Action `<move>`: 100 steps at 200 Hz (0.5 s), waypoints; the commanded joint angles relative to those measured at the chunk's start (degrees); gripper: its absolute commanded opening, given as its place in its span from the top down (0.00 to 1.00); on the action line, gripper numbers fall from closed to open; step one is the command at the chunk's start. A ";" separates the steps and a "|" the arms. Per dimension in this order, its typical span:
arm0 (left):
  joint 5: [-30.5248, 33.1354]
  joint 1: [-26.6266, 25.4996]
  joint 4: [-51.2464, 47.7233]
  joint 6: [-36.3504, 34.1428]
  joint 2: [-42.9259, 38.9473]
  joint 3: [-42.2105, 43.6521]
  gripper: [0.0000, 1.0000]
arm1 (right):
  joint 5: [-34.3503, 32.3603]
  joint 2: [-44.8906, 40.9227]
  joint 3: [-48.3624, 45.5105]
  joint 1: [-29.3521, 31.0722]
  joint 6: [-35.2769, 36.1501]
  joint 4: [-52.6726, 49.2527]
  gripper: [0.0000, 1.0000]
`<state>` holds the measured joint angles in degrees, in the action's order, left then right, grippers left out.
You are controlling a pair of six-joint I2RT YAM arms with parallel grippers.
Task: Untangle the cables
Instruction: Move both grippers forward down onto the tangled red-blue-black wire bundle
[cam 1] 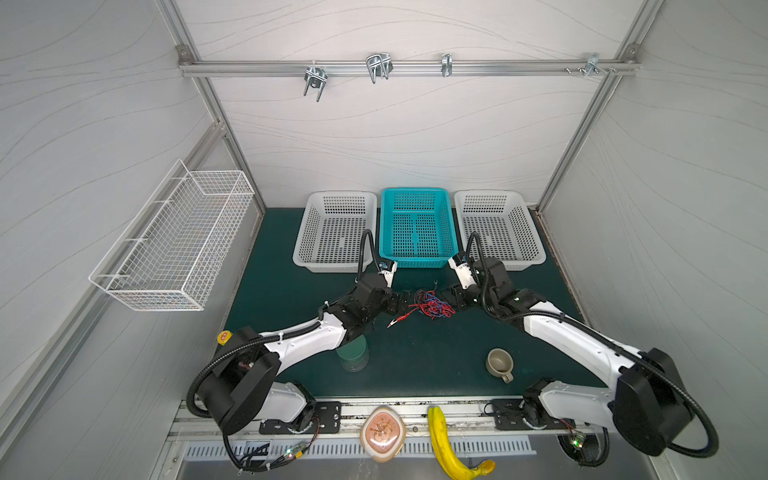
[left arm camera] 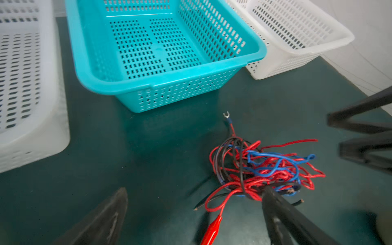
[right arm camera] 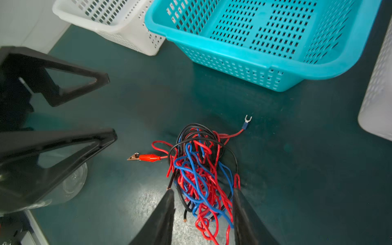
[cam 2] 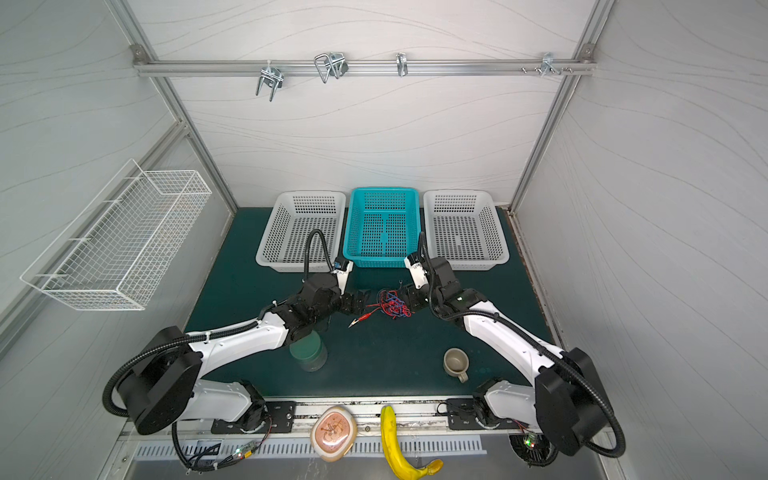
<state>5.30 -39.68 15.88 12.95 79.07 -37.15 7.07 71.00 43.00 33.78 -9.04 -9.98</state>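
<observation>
- In front of the teal basket (cam 1: 415,226), on the green counter (cam 1: 415,361), the cables (cam 1: 432,304) lie as one loose knot of thin red, blue and black wire; nothing has been pulled free of it yet.
- They look light, limp and springy; I judge that a tug on one strand would drag the whole knot across the counter unless another part is pinned.
- The strands are thin and smooth-coated, so a pinch may slip along them.
- Firmer places to take hold, in my view: the red alligator clip (right arm camera: 148,157) sticking out on the side away from the basket, and the fork terminal (right arm camera: 247,119) on a red lead pointing toward the basket.
- Right end effector (right arm camera: 202,191): fingers partly spread and straddling one end of the knot, with many strands lying between them; counter shows between one finger and the wires, so it is not clamped on them.
- Left end effector (left arm camera: 195,191): fingers spread wide and holding nothing; in the right wrist view its tips stand just beside the clip, apart from it.
</observation>
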 commanded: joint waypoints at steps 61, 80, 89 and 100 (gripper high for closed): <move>-0.49 -0.48 3.30 -2.05 1.96 -3.82 0.01 | 3.29 10.97 2.57 1.20 -0.73 4.97 0.68; -0.12 -0.49 3.34 -2.18 2.03 -3.73 0.01 | 4.07 13.51 3.93 1.55 -0.76 4.88 0.79; -0.03 -0.47 3.29 -2.31 2.06 -3.82 0.01 | 4.43 14.23 4.68 1.88 -0.61 4.58 0.86; 0.06 -0.48 3.27 -2.44 2.22 -3.82 0.01 | 4.67 14.68 5.56 2.42 -0.09 4.36 0.97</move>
<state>5.17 -39.92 17.37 11.35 80.53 -38.57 10.13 84.03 46.63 34.96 -9.63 -5.61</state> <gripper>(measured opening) 0.993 0.103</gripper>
